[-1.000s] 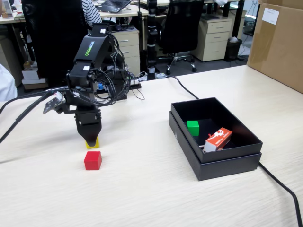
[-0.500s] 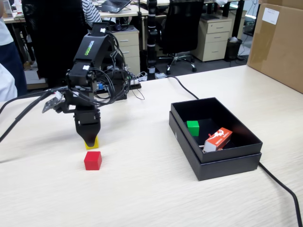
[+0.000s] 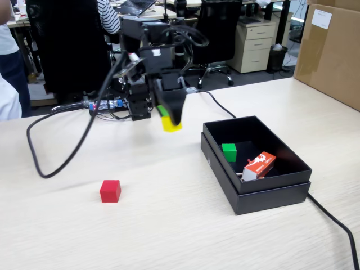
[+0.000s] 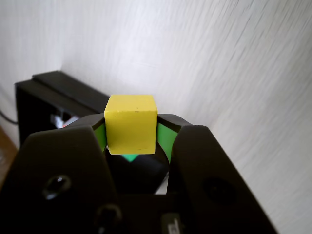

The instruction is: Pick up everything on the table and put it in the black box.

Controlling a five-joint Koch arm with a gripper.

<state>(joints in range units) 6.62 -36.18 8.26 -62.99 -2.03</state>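
**Yellow cube's off the table and heading for the box**

Big jump from a second ago. Back then the gripper [image 3: 170, 120] was parked low over the yellow cube [image 3: 171, 125], which sat on the beige tabletop [image 3: 169, 225] just behind the red cube [image 3: 110, 190]. Now the whole arm has lifted and swung to the right in the fixed view, and the yellow cube has gone with it. It hangs in the air, clear of the table, somewhere between its old spot and the black box [image 3: 264, 197], not over the opening yet as far as I can tell.

The wrist view settles the grip question: the two black jaws are closed in on the yellow cube [image 4: 131, 124] from left and right, green pads [image 4: 163, 139] pressed on its sides, cube sitting square and sticking up past the tips. The dark rim of the black box [image 4: 58, 87] shows up just beyond it in that view, so the arm looks aimed the right way.

Where that leaves the job, as I read it:

- green cube [image 3: 229, 152] already lies inside the box, next to an orange-red and white carton [image 3: 259, 166] that's in there too
- yellow is mid-carry
- red hasn't budged, alone on the table, well apart from the box

So one in, one on the way, one to go. Next bit should be getting over the box and letting go. The grip looks solid enough; my only worry would be releasing too early near the rim.
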